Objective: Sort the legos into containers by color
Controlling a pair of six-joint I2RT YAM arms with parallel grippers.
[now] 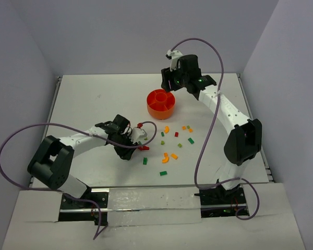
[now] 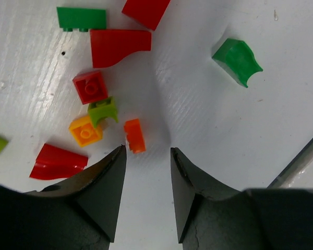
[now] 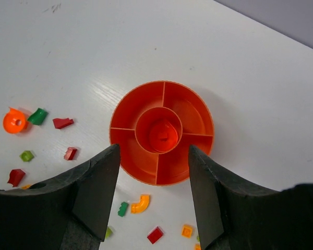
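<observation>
Jaws partly open, left gripper (image 2: pixel 146 152) hovers low-centre of its view, seemingly framing the orange brick (image 2: pixel 134 135) for a pinch; right gripper (image 3: pixel 152 148) gapes empty above the bowl (image 3: pixel 190 112), mid-frame.

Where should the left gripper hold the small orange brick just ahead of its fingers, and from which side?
Probably across its narrow width, a finger on each long side, coming straight down. The orange brick lies flat, its length running roughly away from the open left gripper. A yellow brick sits close beside it, so room there is tight.
</observation>
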